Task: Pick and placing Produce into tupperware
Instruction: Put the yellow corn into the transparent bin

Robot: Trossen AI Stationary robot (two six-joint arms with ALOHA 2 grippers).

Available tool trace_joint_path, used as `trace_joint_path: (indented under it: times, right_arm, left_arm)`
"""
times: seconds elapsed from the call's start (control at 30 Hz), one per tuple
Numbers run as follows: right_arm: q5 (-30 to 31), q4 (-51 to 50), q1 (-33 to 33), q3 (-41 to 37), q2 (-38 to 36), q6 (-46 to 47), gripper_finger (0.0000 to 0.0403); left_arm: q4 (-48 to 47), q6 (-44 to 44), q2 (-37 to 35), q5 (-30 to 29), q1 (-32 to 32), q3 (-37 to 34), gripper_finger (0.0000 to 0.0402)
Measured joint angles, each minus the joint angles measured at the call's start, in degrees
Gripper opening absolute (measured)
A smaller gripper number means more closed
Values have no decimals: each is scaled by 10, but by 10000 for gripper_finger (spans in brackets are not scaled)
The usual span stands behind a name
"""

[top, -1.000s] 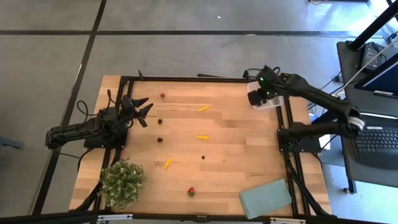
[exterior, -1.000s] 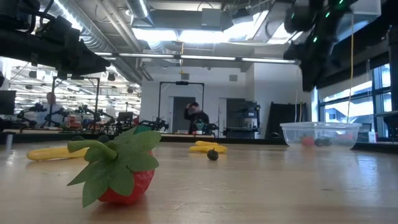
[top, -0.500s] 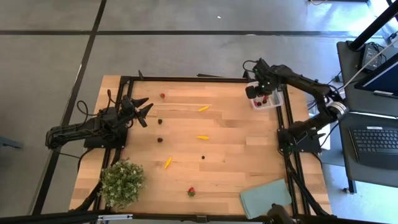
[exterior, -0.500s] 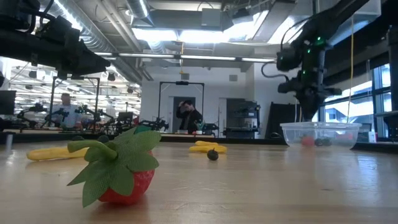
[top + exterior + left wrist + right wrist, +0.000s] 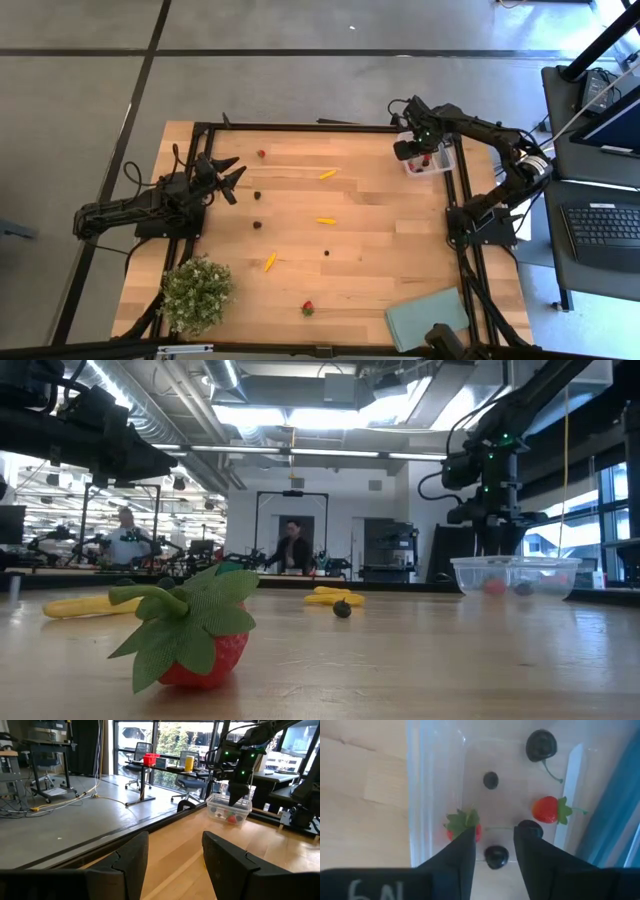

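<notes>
The counter is a pale wood-plank top in a black frame, standing on a grey floor crossed by dark lines; the low view looks past it into a long, brightly lit workshop where two people stand far back.

At the left edge the left gripper points sideways, well above the counter, its dark fingers spread with nothing between them. A bushy green plant sits in the near left corner.

Produce lies scattered over the middle of the counter: a small red strawberry near the far edge, dark round berries below it, thin yellow-orange slivers that look smooth and curved, and another strawberry with a cloth-like green leaf cap near the near edge. A flat grey-green rectangle lies in the near right corner.

The tupperware, clear glossy plastic with rounded corners, stands at the far right corner. The right wrist view shows strawberries and dark berries inside it. The right gripper hangs directly above it with its fingers parted and empty.

A second ago the right gripper was higher above the container; it has since come down, and the gripper has loosened from nearly pressed together.
</notes>
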Motion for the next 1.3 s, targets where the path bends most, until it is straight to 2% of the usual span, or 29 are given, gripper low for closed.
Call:
trace_joint_path:
  times: [0.13,0.23,0.37,0.53,0.7,1.0,1.13,1.3]
  right_arm:
    - [-8,40,7,0,-31,-27,139]
    - [-66,80,30,0,-63,-99,139]
    - [-122,128,71,0,-101,-142,139]
    - [-132,174,139,0,-112,-155,139]
    - [-193,259,230,0,-104,-161,140]
    - [-193,372,390,0,-50,-239,140]
    - [-151,419,433,0,0,-239,140]
    - [-145,474,466,0,65,-239,140]
  left_arm:
    - [0,4,0,0,0,0,179]
    - [0,4,0,0,0,0,179]
    - [0,4,0,0,0,0,179]
    - [0,4,0,0,0,0,179]
    - [0,4,0,0,0,0,179]
    - [0,4,0,0,0,0,179]
    - [0,4,0,0,0,0,179]
    - [0,3,0,0,0,0,179]
